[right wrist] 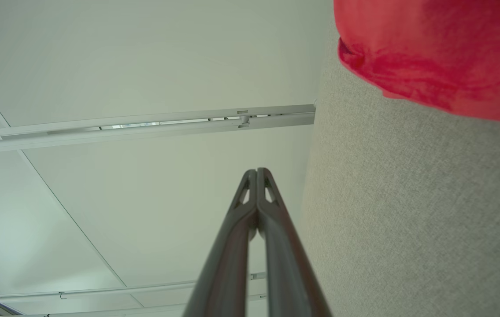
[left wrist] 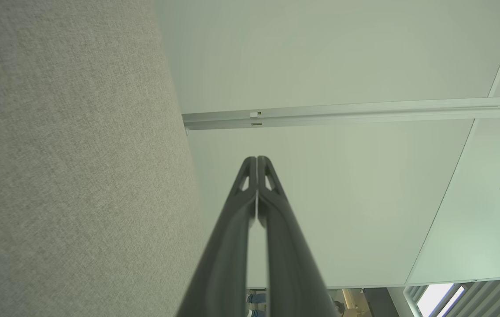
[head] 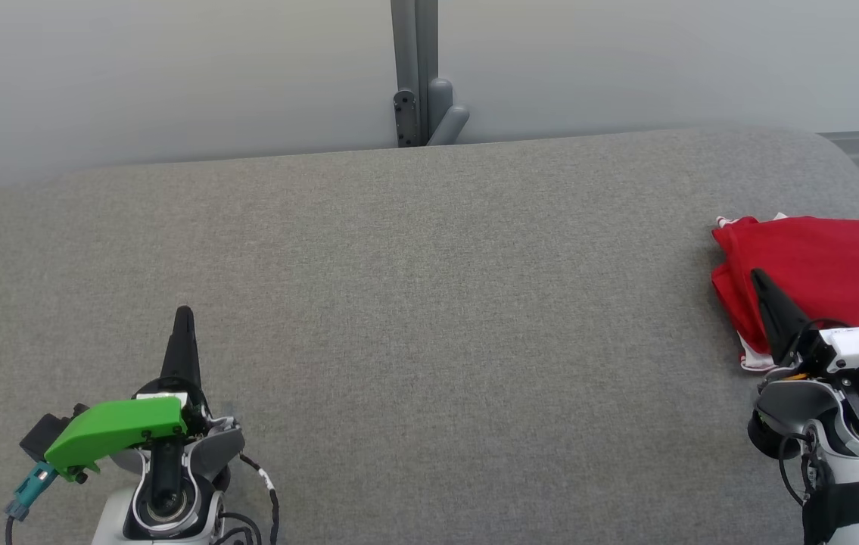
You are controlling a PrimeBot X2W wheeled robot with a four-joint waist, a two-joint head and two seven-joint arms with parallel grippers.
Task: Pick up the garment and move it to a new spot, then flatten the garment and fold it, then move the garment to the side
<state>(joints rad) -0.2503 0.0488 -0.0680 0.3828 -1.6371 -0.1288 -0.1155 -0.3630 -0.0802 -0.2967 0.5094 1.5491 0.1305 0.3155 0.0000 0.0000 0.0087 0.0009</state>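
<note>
The red garment (head: 823, 265) lies loosely folded at the right edge of the grey tabletop (head: 429, 303), about midway between near and far, with a bit of white trim showing at its far left corner and along its near hem; part of it runs out of the head view on the right. The right claw (head: 758, 274) sits at the near right, its two dark fingers pressed together to a single point and holding nothing. In the head view that point overlaps the garment's near left part, but the right wrist view shows the garment (right wrist: 435, 53) off to one side of the fingers and clear of them. The left claw (head: 184, 314) is at the near left over bare tabletop, well apart from the garment, its fingers likewise closed tip to tip and empty. A green cover (head: 115, 431) sits on the left wrist. A grey post (head: 414, 72) stands against the pale wall (head: 172, 76) beyond the far edge.
</note>
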